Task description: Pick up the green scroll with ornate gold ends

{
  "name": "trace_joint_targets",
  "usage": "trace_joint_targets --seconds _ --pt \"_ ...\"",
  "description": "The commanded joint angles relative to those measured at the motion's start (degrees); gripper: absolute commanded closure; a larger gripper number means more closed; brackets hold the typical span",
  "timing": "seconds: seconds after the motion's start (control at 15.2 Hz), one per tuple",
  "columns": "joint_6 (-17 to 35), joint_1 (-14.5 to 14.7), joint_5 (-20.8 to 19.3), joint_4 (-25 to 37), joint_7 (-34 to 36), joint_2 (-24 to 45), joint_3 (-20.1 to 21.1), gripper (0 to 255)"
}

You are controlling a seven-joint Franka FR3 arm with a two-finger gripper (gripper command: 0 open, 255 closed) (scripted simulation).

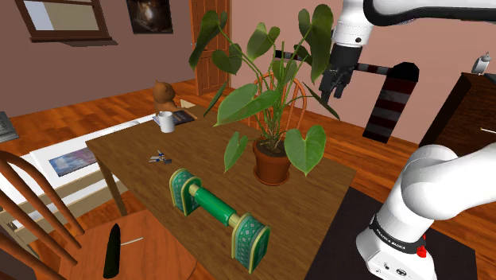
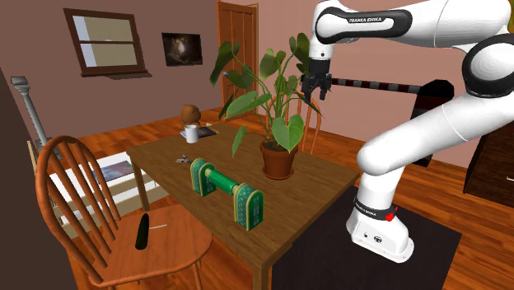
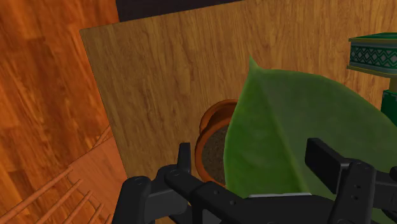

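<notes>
The green scroll [image 1: 218, 210] with green-and-gold square ends lies flat on the wooden table [image 1: 207, 147], near its front edge. In the second exterior view the scroll [image 2: 226, 188] lies in front of the potted plant. My gripper [image 1: 334, 86] hangs beside the plant's leaves, well away from the scroll, and is also seen at the arm's tip [image 2: 315, 89]. From the wrist, the gripper [image 3: 254, 162] is open, with a large leaf [image 3: 299, 133] below the fingers and nothing held. One scroll end [image 3: 375, 54] shows beyond that leaf.
A tall leafy plant in a terracotta pot [image 1: 272, 163] stands between my gripper and the scroll. A white mug [image 1: 165, 121] and small keys [image 1: 159, 159] sit farther along the table. A wooden chair [image 2: 123, 239] stands by the table's near end.
</notes>
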Motion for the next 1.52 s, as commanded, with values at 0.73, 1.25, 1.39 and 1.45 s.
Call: trace_joint_targets --seconds 0.73,1.25,1.39,1.45 --pt "13.4 4.9 7.2 -5.8 11.0 8.6 10.6 0" --pt "23.7 7.6 10.2 -4.7 18.8 20.1 18.4 0" --pt "26.1 8.0 10.3 -3.8 20.8 23.5 20.3 0" --pt "27.3 8.2 10.3 -3.2 21.9 25.3 21.3 0"
